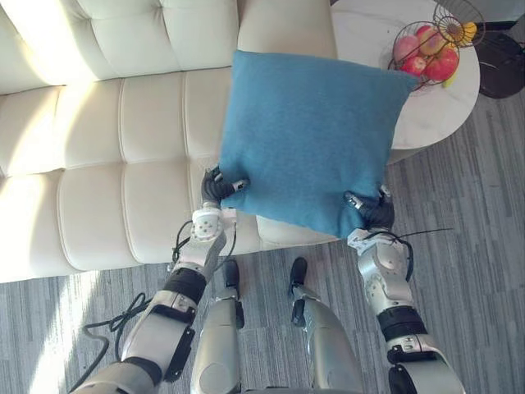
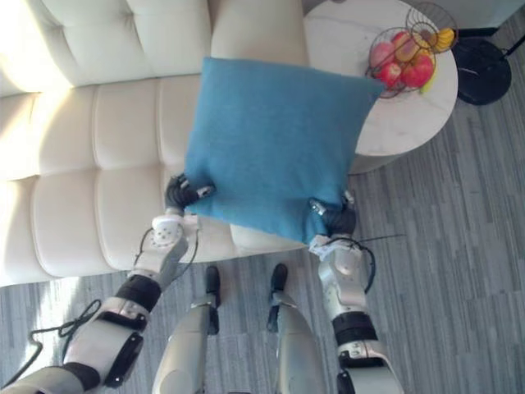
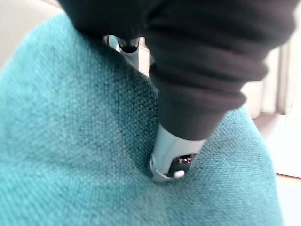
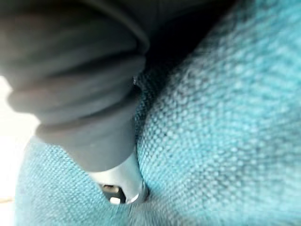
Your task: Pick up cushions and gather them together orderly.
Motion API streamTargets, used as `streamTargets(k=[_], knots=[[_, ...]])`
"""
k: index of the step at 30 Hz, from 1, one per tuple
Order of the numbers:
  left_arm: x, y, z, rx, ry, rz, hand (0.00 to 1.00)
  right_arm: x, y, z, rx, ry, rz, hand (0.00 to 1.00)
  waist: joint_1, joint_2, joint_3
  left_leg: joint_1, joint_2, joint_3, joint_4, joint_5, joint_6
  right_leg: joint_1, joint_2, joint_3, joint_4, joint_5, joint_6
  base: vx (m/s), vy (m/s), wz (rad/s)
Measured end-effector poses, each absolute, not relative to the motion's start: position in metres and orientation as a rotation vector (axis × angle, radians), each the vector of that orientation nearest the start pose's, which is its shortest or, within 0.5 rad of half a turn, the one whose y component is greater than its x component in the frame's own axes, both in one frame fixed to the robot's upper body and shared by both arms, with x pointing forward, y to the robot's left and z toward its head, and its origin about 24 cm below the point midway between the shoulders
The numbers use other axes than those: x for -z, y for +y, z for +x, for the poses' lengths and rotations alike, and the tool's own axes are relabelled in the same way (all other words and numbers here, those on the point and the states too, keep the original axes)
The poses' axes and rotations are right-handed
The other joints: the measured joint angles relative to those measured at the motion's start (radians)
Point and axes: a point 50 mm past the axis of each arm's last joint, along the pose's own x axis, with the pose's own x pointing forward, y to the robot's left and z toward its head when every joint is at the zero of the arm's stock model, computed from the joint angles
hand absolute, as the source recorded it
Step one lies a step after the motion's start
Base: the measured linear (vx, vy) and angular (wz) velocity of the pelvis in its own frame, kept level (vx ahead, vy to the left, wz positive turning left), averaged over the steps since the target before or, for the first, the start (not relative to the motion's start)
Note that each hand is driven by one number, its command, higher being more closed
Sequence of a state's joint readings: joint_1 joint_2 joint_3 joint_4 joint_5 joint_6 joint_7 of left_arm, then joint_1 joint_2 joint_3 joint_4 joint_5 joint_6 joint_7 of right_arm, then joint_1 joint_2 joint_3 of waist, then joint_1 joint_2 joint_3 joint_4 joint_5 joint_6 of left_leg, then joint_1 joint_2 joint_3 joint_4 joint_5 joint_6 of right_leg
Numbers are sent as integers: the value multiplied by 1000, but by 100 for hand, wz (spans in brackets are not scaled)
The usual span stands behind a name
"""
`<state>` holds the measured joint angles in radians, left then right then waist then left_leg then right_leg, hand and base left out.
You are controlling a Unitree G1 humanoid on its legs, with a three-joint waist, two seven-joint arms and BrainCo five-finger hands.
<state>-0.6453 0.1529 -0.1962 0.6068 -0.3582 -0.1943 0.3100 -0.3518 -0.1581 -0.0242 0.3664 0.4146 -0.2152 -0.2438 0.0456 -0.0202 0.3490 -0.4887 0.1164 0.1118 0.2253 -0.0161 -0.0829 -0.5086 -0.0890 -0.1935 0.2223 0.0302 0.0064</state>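
A cream tufted leather sofa spans the left of the scene. In front of its seat edge, the left hand is closed on the lower left corner of a teal-blue square woven-fabric cushion. In the left wrist view its thumb is pressed into the cloth deeply enough to dimple it, while the fingers behind the cushion are hidden.

The cushion is held in the air above the sofa's right end, face-on to the head camera and turned slightly, so that its right lower corner hangs lower than its left. The right hand is clamped on that corner in the same way, thumb on the front face.

The two-corner hold is judged to keep the soft cushion spread flat and stop it folding or swinging, so that it can be set down squarely wherever the cushions are to be gathered.

To the right, the cushion's upper corner is seen in front of a round white marble-look side table, on which a dark wire fruit basket of red apples is kept, well apart from both hands. Grey striped flooring lies beyond.

No label, brand or writing can be read on the cushion or elsewhere.
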Motion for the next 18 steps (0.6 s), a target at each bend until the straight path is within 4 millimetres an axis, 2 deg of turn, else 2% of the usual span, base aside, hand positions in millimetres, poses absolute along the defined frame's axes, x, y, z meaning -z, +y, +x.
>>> streamTargets(k=[2,5,9,11,13,15,18], knots=[[-126,117,363,-62,-232,-142,100,-79,-187,317,249,-184,287,100,6,0,0,8,0,0,1,-1,-1,10,0,0,0,0,0,42,11,1],[-143,111,359,-34,-313,-171,100,-81,-184,312,239,-199,322,100,9,0,0,55,-1,0,-6,-2,-2,56,-1,-4,-4,-9,-2,55,10,3],[-149,105,339,10,-394,-212,100,-78,-181,290,243,-227,374,100,10,1,-3,135,-3,-2,-42,-6,-8,125,-2,-15,-5,-35,-2,82,2,9],[-133,108,321,7,-380,-245,100,-72,-179,274,249,-223,399,100,10,3,-10,191,-5,-1,-77,-6,-10,167,-2,-17,-5,-55,-1,115,-7,4],[-121,108,312,6,-353,-253,100,-69,-178,267,249,-219,404,100,10,4,-14,221,-6,-2,-98,-4,-13,189,-2,-20,-8,-64,0,98,-3,5],[-92,111,295,-1,-262,-274,100,-54,-180,252,241,-175,391,100,7,7,-59,263,-11,-10,-134,1,-17,228,0,-28,-27,-76,3,138,1,12],[-59,114,273,1,-146,-299,100,-35,-183,234,236,-102,377,100,2,13,-113,320,-17,-12,-156,3,-18,305,2,-38,-77,-77,6,185,13,14]])
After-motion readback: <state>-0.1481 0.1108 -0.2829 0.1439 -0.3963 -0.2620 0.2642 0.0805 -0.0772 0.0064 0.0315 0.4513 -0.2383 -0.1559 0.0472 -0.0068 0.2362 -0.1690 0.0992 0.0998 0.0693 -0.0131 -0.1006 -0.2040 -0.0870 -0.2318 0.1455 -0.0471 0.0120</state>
